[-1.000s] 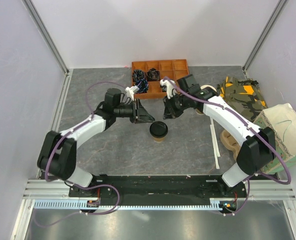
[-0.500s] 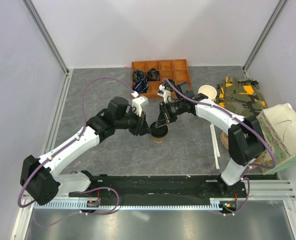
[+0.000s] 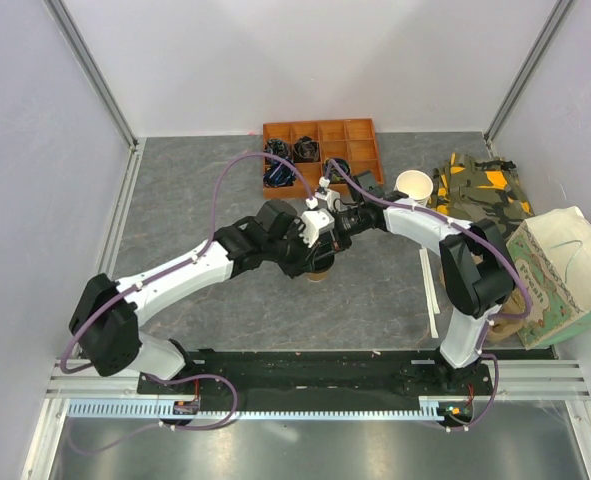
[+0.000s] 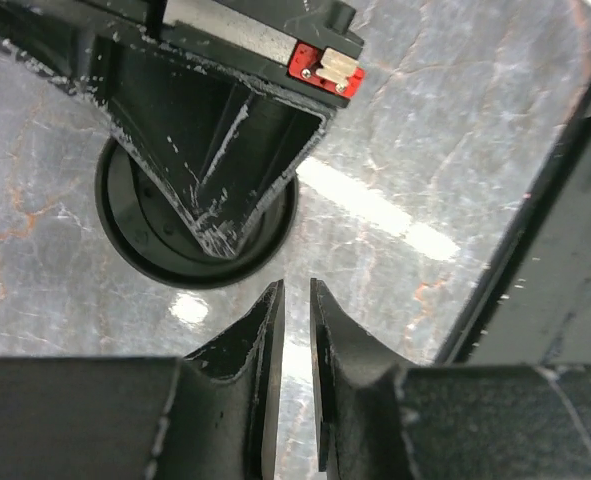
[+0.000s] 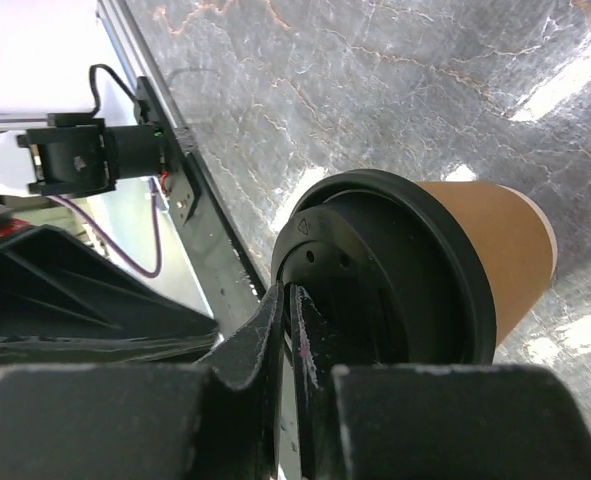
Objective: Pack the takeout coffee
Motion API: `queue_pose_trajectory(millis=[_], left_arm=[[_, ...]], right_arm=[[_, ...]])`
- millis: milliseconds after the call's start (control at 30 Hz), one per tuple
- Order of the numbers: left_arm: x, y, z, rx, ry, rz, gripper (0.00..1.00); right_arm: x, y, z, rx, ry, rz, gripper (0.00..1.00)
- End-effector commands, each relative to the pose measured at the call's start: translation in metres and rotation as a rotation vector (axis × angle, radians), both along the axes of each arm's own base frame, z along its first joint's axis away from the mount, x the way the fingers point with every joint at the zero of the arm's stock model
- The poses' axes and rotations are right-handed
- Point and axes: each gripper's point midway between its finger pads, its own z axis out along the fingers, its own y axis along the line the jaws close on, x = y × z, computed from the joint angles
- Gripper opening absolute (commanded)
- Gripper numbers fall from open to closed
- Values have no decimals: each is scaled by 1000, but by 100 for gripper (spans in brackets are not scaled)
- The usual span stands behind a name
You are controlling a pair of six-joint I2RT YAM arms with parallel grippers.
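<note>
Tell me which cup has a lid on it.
The tan-brown takeout coffee at the centre: a black lid caps it. The cream paper cup to its right is open-topped.

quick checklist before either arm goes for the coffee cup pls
1. lid seated on the takeout coffee: ok.
2. left gripper open enough to grasp: not ok, jaws nearly closed, empty, beside the cup.
3. right gripper holding the cup: cannot tell, its nearly closed tips sit at the lid rim.
4. room between the arms: not ok, both crowd over the cup.
5. paper bag mouth open: cannot tell.
</note>
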Motion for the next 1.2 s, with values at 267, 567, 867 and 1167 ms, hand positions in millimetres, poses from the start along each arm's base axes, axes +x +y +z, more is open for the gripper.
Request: queue_pose_trajectory(millis=[267,567,867,1167], left_arm=[[27,-6,4,48,-103,15,22],[26,-3,28,9,-160,7,22],[35,-5,20,49,-164,9,22],[37,-6,18,57,-172,2,22]], right_arm=[[-1,4,19,94,6,32,12],[-6,4,42,170,0,26,13],[-1,1,9,99,40,-6,13],[-3,-2,-11,82,103,-9,11]])
